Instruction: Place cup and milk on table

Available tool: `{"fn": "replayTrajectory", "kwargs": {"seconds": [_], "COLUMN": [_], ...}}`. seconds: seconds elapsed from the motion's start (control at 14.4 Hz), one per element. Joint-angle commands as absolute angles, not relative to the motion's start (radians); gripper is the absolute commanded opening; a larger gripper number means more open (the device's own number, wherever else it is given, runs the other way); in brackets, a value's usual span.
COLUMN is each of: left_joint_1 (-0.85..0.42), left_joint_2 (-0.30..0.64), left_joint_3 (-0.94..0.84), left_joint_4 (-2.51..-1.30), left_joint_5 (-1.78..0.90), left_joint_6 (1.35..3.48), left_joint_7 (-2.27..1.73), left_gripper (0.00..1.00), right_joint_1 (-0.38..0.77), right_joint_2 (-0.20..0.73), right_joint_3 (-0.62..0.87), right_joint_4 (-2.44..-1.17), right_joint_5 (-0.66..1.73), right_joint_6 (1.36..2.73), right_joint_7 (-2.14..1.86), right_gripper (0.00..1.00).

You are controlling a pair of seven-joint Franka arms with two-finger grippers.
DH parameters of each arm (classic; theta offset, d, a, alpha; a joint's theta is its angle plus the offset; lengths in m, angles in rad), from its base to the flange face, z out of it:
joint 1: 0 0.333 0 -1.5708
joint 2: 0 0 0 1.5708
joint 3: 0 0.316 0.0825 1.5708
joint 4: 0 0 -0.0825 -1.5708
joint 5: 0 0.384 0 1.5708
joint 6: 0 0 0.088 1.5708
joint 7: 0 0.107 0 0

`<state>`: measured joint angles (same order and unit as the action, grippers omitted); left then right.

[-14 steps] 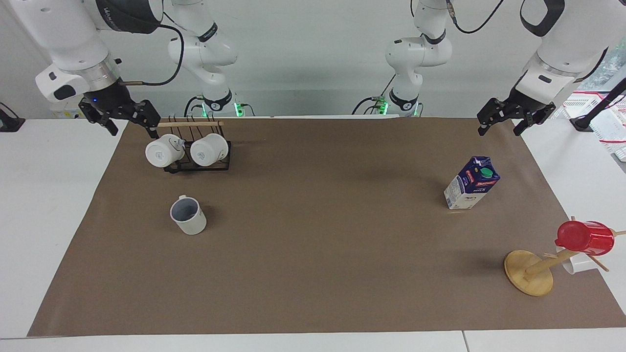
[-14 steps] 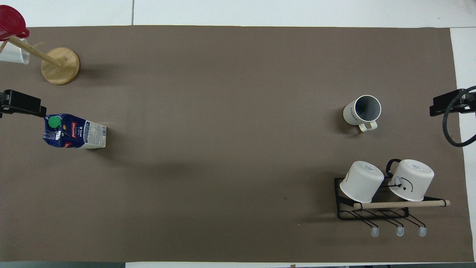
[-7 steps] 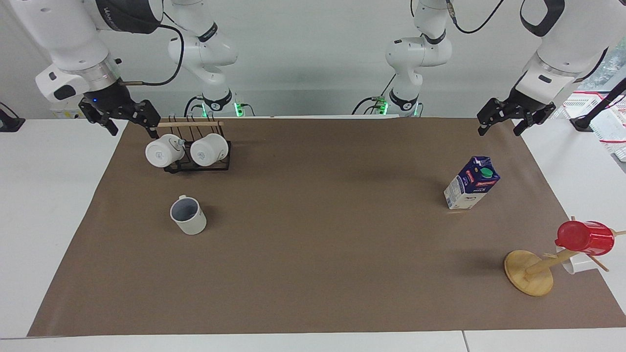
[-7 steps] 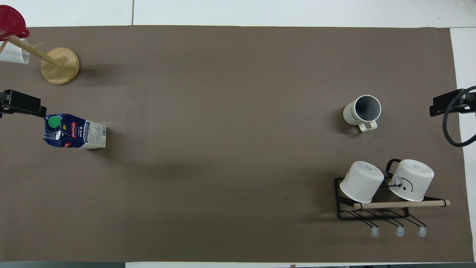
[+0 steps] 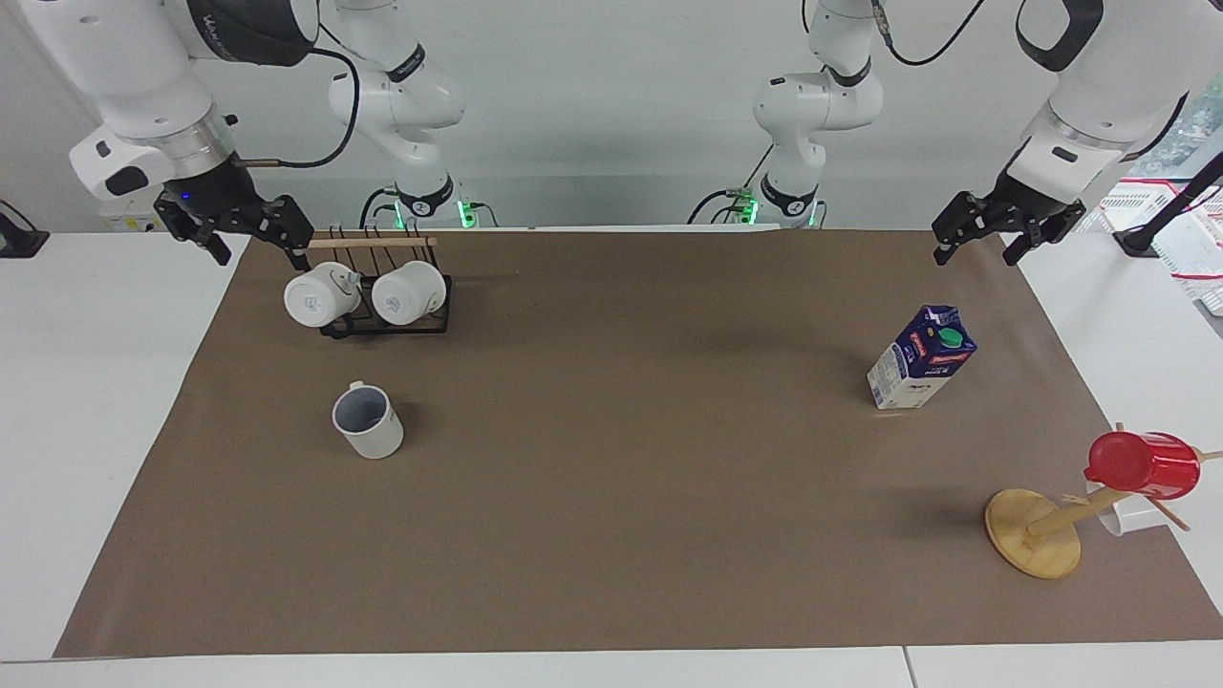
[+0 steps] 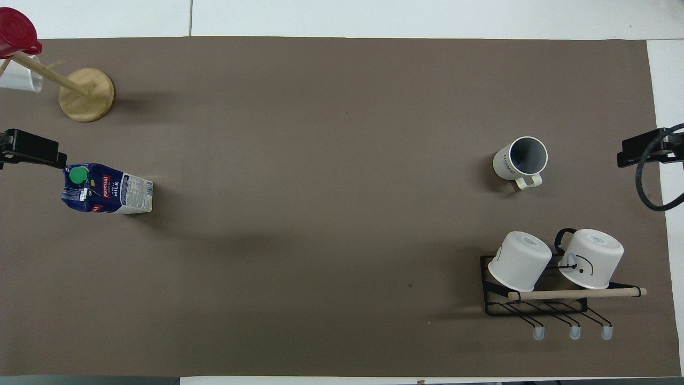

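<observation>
The cup [image 5: 368,420] stands upright on the table's brown sheet [image 5: 621,459], toward the right arm's end; it also shows in the overhead view [image 6: 521,159]. The milk [image 5: 922,358] stands upright on the sheet toward the left arm's end, and shows in the overhead view [image 6: 107,188]. My left gripper [image 5: 976,256] is open and empty, raised over the sheet's edge at its own end [image 6: 32,152]. My right gripper [image 5: 260,258] [image 6: 641,151] is open and empty, raised over the sheet's edge beside the mug rack.
A black wire rack [image 5: 382,325] with two white mugs on it sits nearer to the robots than the cup. A wooden mug tree [image 5: 1034,533] holding a red cup [image 5: 1142,465] and a white cup stands farther from the robots than the milk.
</observation>
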<state>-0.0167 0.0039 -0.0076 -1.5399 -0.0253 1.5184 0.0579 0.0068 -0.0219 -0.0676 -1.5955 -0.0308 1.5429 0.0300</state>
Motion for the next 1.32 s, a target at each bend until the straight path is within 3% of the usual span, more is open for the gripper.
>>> {"fn": "replayTrajectory", "kwargs": {"seconds": [0.0, 0.49, 0.62, 0.9, 1.25], "left_joint_1": [-0.014, -0.014, -0.014, -0.014, -0.014], "left_joint_2": [-0.020, -0.020, -0.020, -0.020, -0.020], "left_joint_3": [-0.006, -0.008, -0.006, -0.008, -0.008], "left_joint_4": [-1.566, -1.566, -1.566, -1.566, -1.568], "left_joint_5": [-0.032, -0.032, -0.032, -0.032, -0.032], "left_joint_6": [1.517, 1.517, 1.517, 1.517, 1.517], "left_joint_7": [0.072, 0.072, 0.072, 0.072, 0.072], "left_gripper": [1.00, 1.00, 1.00, 1.00, 1.00], "right_joint_1": [-0.002, 0.002, 0.000, 0.000, 0.021], "right_joint_2": [-0.037, -0.060, -0.017, 0.116, 0.170], "right_joint_3": [-0.060, -0.058, -0.058, -0.058, -0.054], "right_joint_4": [-1.612, -1.747, -1.761, -1.778, -1.932], "right_joint_5": [-0.037, -0.023, -0.020, 0.018, 0.023], "right_joint_6": [1.554, 1.738, 1.788, 2.015, 2.245], "right_joint_7": [0.021, -0.090, -0.141, -0.273, -0.405], "right_gripper": [1.00, 1.00, 1.00, 1.00, 1.00]}}
